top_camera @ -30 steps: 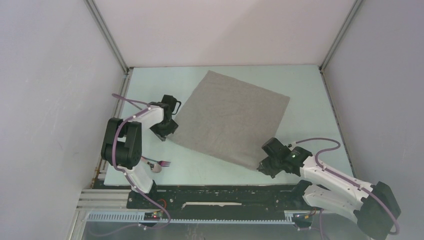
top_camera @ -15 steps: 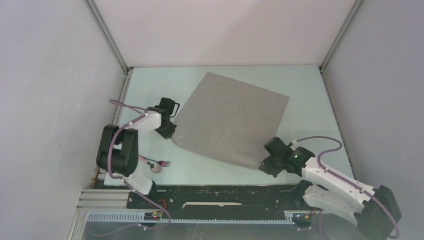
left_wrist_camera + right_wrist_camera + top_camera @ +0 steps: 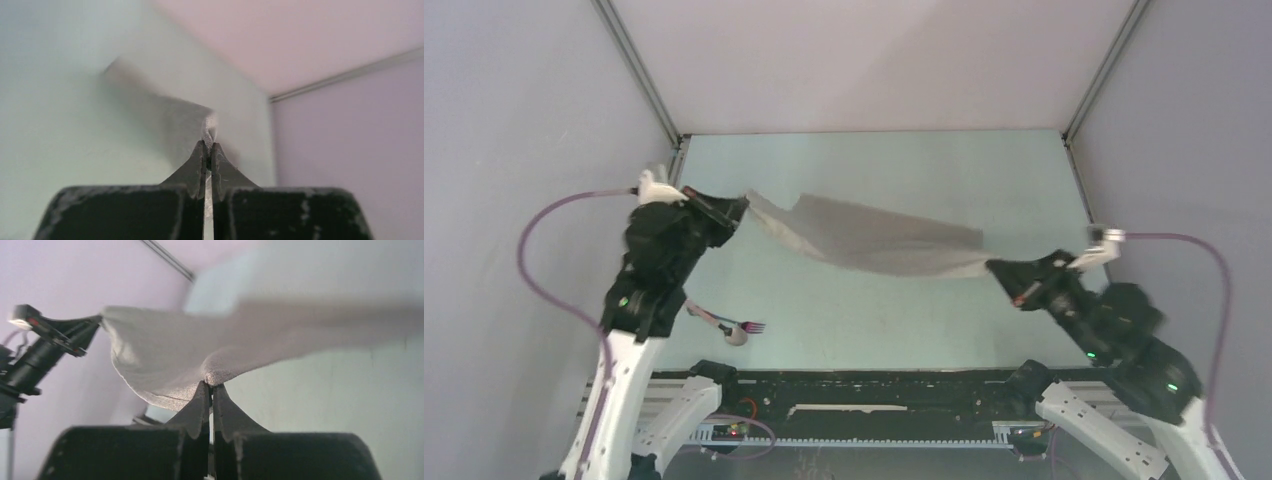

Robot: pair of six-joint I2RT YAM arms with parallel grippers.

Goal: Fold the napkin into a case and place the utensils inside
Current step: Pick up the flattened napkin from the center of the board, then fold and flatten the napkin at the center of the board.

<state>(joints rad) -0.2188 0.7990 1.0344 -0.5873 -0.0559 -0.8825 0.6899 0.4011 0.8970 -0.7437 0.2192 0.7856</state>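
Limp, matte grey woven napkin (image 3: 874, 240)

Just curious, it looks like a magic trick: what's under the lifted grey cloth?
Only bare table shows beneath the napkin. The strip it covers from above is hidden. The spoon and fork lie apart.

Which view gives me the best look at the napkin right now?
Top external: the whole napkin shows, hanging slack between the left gripper and right gripper. Left wrist shows only the pinched corner, with the rest blurred. Right wrist shows its pinched corner and much of the cloth, partly blurred.
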